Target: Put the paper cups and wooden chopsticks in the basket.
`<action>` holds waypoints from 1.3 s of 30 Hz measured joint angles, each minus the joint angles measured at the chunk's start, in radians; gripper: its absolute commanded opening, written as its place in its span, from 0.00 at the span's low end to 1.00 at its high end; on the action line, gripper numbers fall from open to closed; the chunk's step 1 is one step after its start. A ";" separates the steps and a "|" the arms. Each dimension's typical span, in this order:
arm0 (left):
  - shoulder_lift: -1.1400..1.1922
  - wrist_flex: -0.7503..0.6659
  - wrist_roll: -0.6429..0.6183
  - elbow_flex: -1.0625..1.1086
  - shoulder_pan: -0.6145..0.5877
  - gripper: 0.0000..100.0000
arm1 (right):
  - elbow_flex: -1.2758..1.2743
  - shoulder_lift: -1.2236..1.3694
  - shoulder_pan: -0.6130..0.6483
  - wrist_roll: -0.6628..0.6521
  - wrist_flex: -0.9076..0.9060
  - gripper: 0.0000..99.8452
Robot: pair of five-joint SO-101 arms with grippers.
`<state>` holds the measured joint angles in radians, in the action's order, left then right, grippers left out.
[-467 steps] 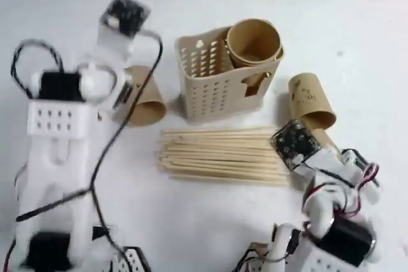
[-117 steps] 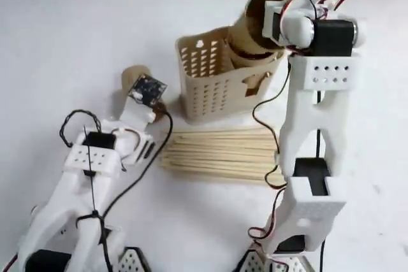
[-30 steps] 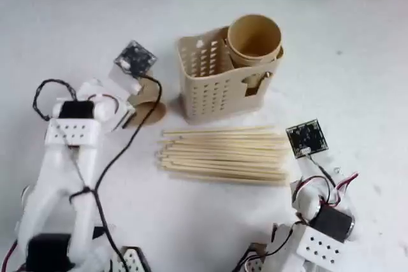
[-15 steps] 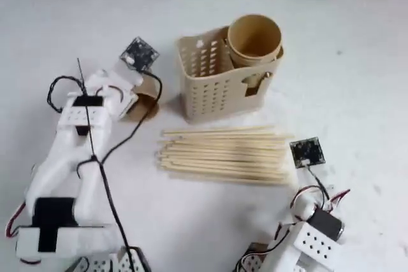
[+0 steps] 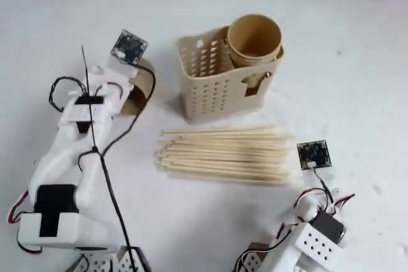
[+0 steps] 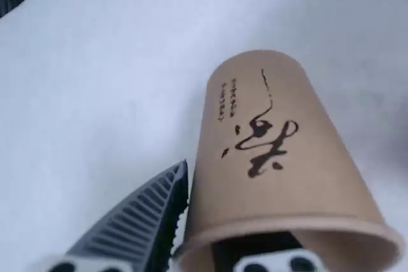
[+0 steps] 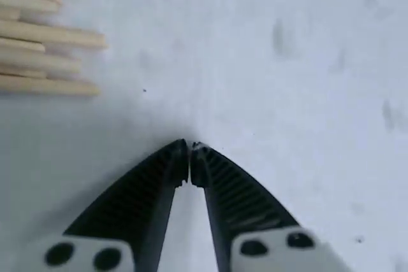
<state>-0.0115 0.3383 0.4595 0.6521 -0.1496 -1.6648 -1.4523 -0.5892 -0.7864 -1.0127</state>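
Cup-loading step. Cup (image 6: 268, 157) lies left of basket (image 5: 210, 87), its wall pinched by left gripper (image 6: 197, 214), one finger inside. Right gripper (image 7: 189, 157) closed, empty, beside chopsticks (image 5: 223, 154). Next: cup to be lifted over basket and released.

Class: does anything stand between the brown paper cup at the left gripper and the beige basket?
Nothing visible does. Bare white table separates the brown paper cup from the beige perforated basket; the pile of wooden chopsticks lies beside the basket, off that path.

Left claw (image 6: 217, 221) moved its paper cup (image 5: 148, 84) farther out; right claw (image 7: 190, 148) retreated.
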 measured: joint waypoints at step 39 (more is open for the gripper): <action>0.008 1.188 -0.285 -1.517 0.523 0.02 | 0.000 0.000 0.000 0.000 0.002 0.02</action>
<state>-0.0038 1.5259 0.1741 -0.8654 0.3736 -1.6648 -1.4523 -0.5892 -0.7864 -1.0111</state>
